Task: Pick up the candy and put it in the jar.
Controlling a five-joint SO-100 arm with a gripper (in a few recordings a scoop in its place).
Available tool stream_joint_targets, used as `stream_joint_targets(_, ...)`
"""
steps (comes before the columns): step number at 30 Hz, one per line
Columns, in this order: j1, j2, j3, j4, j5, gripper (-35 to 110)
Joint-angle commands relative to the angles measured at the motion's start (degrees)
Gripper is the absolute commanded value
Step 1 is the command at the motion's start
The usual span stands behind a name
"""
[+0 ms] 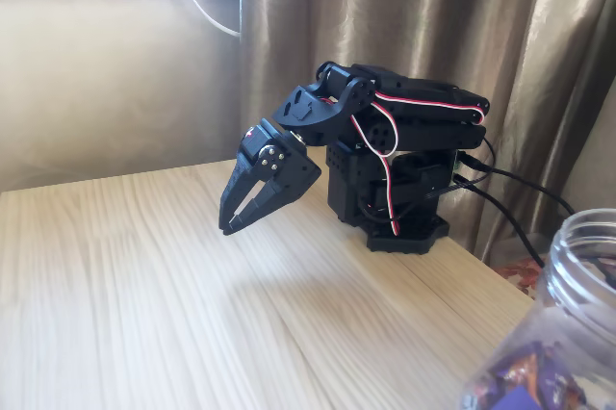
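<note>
Where the frame's lower right corner cuts it, the jar (568, 333) stands nearest, purple sweets showing through its clear wall. Beyond it lies the pale worktop (144, 304); no loose candy is visible there. Farther back, the gripper (231, 225) hangs above the wood, fingers (252, 196) nearly closed, holding nothing. Judged best: open them fully before descending on any sweet.

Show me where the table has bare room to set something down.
Bare wood runs across the table from its left edge to the arm's base, including under the raised gripper. Tighter at lower right, where the jar stands, and behind the base, where cables trail.
</note>
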Motion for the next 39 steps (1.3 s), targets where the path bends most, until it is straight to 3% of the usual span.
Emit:
stream_joint_targets(1, 0.44, 1.93, 0.53, 0.62, -0.44, 0)
stream_joint_targets(32, 0.44, 1.93, 0.53, 0.62, -0.53, 0)
stream_joint_targets(39, -6.15, 1.93, 0.62, 0.35, -5.98, 0)
